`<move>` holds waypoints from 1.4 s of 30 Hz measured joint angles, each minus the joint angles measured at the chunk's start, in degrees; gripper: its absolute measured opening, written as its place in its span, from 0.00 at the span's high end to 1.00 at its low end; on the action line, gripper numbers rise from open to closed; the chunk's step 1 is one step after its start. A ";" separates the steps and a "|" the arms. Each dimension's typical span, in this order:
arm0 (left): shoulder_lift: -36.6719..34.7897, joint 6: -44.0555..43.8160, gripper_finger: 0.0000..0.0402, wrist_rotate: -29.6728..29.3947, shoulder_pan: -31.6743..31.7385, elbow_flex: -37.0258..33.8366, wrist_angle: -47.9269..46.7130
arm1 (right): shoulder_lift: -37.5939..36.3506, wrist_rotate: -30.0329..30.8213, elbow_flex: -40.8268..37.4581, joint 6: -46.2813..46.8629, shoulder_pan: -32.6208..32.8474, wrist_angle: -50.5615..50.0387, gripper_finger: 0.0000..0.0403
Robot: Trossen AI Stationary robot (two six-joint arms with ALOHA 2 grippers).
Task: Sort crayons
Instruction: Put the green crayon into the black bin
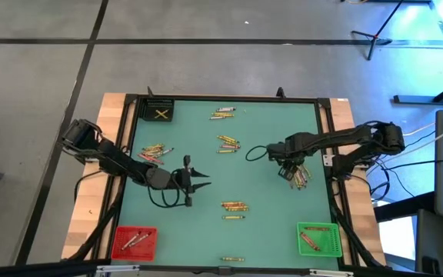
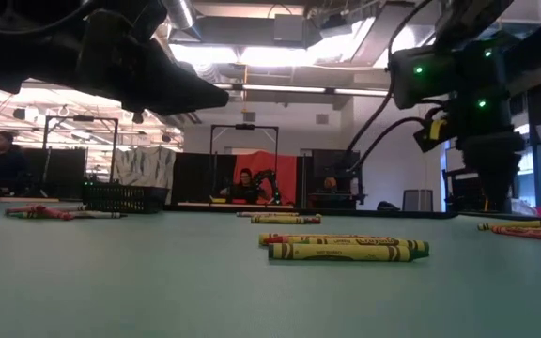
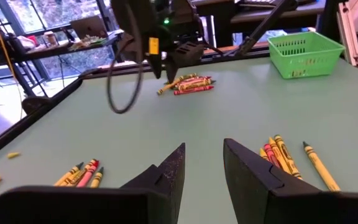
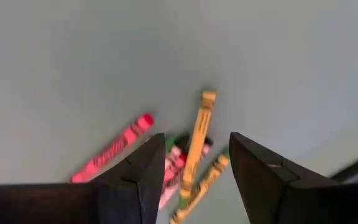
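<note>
A robotics lab: other rigs (image 2: 252,183), seated people (image 2: 6,160), tripods (image 1: 375,35).

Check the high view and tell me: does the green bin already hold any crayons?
Yes, a few reddish crayons lie inside the green bin at the table's near right corner.

The left arm reached in from the table's left edge, its links angled toward the middle, and its gripper (image 1: 194,182) hung above the table's centre-left, pointing right. In the left wrist view its two dark fingers (image 3: 166,174) stood apart with a clear gap between them, holding nothing. The right arm came in from the right edge, folded at the elbow, with its gripper (image 1: 292,171) turned down over the right side of the table. In the right wrist view its fingers (image 4: 145,168) were partly open and empty, just above the surface.
</note>
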 joint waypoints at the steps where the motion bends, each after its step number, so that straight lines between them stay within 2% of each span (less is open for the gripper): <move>1: 0.00 0.00 0.77 -0.02 -0.10 0.00 -0.25 | 0.00 -0.03 -0.35 -0.32 -0.70 1.10 0.56; 10: 0.00 -0.20 0.77 0.03 -0.18 0.00 -0.73 | 0.00 -2.08 -5.83 -0.68 -6.35 9.69 0.56; 13: 0.00 -0.22 0.77 0.00 -0.18 0.00 -0.70 | -0.14 -3.12 -7.37 -0.61 -7.89 11.87 0.59; 26: 0.00 -0.20 0.77 0.00 -0.18 0.00 -0.59 | -0.11 -2.95 -8.16 -5.58 -8.74 13.53 0.97; 30: 0.00 -0.17 0.77 0.00 -0.18 0.00 -0.59 | 0.02 -2.41 -7.46 -7.09 -8.70 13.01 0.96; 35: 0.00 -1.40 0.77 -0.18 -0.14 0.00 -0.48 | 0.07 0.01 -2.57 -8.44 -7.87 10.22 0.96; 39: 0.00 -2.22 0.75 -0.45 0.39 0.00 -0.31 | -1.20 1.73 1.33 -8.89 -3.81 9.39 0.98; 42: 0.00 -3.81 0.70 -0.50 1.44 0.00 -0.30 | -3.25 5.42 2.07 -8.74 0.35 14.03 0.97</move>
